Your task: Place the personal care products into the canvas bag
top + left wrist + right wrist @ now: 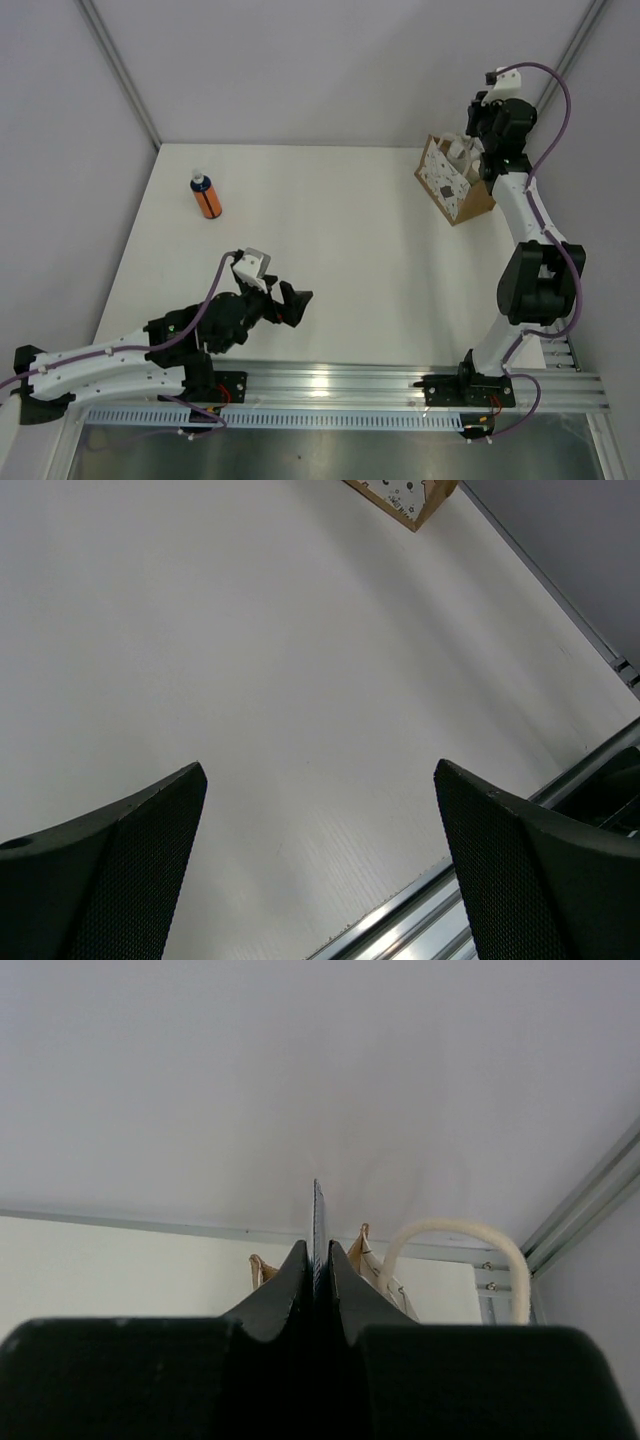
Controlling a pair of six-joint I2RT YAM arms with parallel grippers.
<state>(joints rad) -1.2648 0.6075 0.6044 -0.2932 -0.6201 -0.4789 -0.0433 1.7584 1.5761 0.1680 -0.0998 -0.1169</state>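
- Saw the big white worktop (330, 230) under both arms.
- Found the canvas bag (455, 185) standing at the far right corner, with a white handle (460, 1245) looped above.
- Found the right fingers (315, 1260) squeezed tight together just over the bag, with something thin between them.
- Found the left fingers (292, 303) spread wide and bare, near the front edge.
- Spotted the orange bottle (206, 196) at the far left, well apart from the bag.
- Could not find the cream bottle; maybe inside the bag already.
- Seemed best to reach the left fingers out, one on each side of the orange bottle's middle, then squeeze softly.
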